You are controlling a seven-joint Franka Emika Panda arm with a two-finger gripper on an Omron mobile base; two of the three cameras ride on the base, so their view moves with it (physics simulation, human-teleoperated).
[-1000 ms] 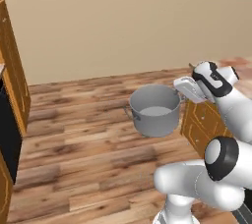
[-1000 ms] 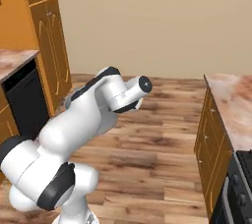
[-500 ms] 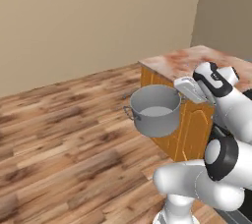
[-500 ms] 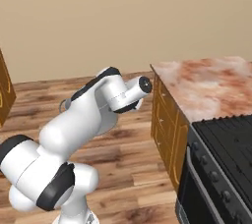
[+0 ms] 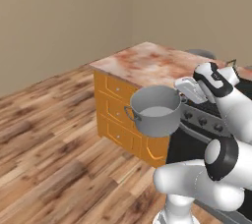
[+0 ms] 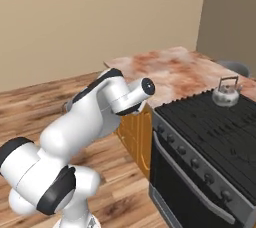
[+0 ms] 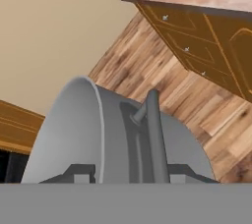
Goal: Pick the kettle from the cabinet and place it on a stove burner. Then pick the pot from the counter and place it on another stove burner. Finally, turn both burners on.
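Flat, even rendered light, soft faint shadows, slightly coarse and blurry throughout.

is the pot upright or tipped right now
Upright. In the left base view the pot hangs level in the gripper, held at its rim, mouth up, over the floor beside the counter.

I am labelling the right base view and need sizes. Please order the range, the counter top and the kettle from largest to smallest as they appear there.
1. The range, nearest the camera, which may exaggerate it.
2. The counter top, farther back.
3. The kettle, clearly smallest, standing on the range.
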